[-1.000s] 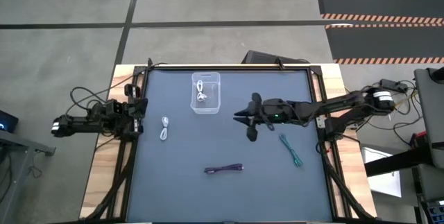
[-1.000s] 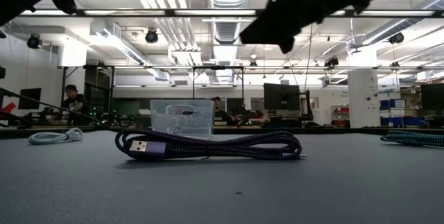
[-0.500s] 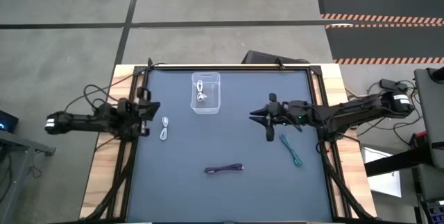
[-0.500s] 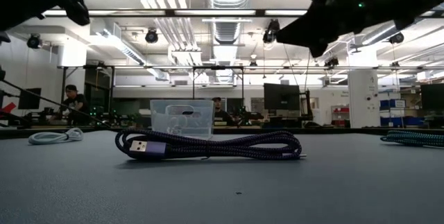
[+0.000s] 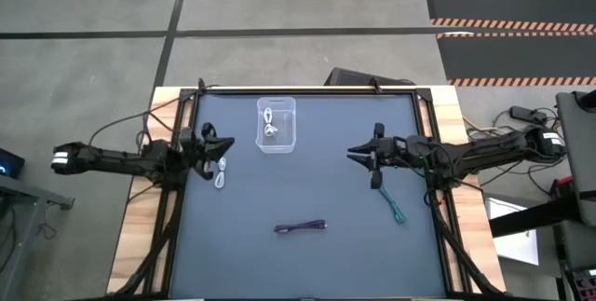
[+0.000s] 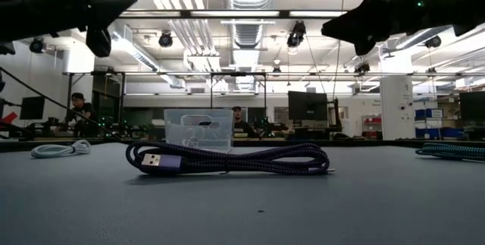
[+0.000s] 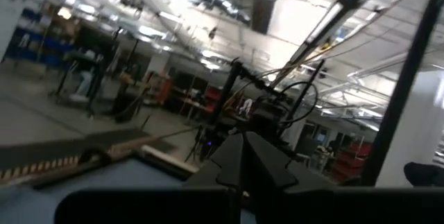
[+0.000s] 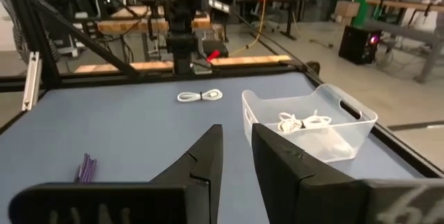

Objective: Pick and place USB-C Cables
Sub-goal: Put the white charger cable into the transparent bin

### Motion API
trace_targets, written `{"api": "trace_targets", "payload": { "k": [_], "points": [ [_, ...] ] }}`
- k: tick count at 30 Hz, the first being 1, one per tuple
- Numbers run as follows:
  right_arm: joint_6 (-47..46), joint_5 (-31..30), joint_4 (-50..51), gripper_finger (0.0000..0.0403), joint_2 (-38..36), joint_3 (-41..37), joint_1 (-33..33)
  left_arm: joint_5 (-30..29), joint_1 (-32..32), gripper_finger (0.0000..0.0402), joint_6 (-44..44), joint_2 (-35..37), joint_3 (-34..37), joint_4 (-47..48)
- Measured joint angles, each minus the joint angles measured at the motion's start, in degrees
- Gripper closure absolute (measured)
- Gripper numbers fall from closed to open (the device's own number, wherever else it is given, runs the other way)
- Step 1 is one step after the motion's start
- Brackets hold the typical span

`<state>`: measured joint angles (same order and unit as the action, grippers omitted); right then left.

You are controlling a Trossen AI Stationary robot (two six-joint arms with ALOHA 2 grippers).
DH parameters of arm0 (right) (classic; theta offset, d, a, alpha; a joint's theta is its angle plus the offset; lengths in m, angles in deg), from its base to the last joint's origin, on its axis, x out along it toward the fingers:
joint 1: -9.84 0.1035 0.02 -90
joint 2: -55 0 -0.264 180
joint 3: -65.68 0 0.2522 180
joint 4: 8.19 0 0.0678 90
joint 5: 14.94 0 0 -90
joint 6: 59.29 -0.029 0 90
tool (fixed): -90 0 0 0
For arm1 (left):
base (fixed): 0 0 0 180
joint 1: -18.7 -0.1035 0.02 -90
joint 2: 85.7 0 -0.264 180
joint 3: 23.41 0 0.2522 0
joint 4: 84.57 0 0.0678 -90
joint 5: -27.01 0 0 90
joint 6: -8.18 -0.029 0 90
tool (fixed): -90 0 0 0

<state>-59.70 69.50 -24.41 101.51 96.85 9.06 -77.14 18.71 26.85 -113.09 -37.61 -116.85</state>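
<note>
One white cable [image 5: 270,126] lies coiled in the clear bin [image 5: 277,139] near the table's far edge. A second white cable [image 5: 222,172] rests flat near the left edge, just on the near side of my left gripper [image 5: 222,144], which hovers shut above the table. The dark purple cable [image 5: 301,227] lies toward the near middle and fills the low view [image 6: 227,158]. The teal cable [image 5: 392,202] lies on the right, just to the near right of my right gripper [image 5: 354,155]. That gripper hangs in the air with its fingers a narrow gap apart [image 8: 236,130] and holds nothing.
The dark table top is framed by a black rail [image 5: 424,105] with wooden strips outside it. Black wires trail from both arms off the left and right edges. Open mat lies between the bin and the purple cable. People and benches show in the room beyond.
My right gripper has drawn back from beside the bin toward the table's right edge, ending above the teal cable's far end. My left gripper has reached from the left rail toward the right, out over the mat near the white cable. No cable has moved.
</note>
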Motion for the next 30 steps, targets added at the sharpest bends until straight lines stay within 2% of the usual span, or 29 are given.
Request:
{"api": "trace_targets", "payload": {
  "k": [8,16,18,26,30],
  "points": [
    [1.05,0.0,-5.8,0.0335,-4.87,-4.91,0.0,-4.63,0.02,0.0402,5.53,-7.87,-2.34,1.35],
    [0.01,-0.02,-7.17,0.0335,-7.41,-7.32,0.0,-6.25,0.04,0.0402,15.44,-16.18,-7.14,12.21],
    [0.01,-0.02,-7.18,0.0335,-7.53,-7.35,0.0,-6.29,0.04,0.0402,18.48,-17.37,-9.39,18.77],
    [0.01,-0.02,-7.12,0.0335,-7.37,-7.34,0.0,-6.22,0.14,0.0402,30.48,-20.59,-22.28,57.21],
    [0.01,-0.02,-7.1,0.0335,-7.37,-7.34,0.0,-5.79,0.85,0.0402,34.78,-21.79,-26.63,68.76]
  ]
}}
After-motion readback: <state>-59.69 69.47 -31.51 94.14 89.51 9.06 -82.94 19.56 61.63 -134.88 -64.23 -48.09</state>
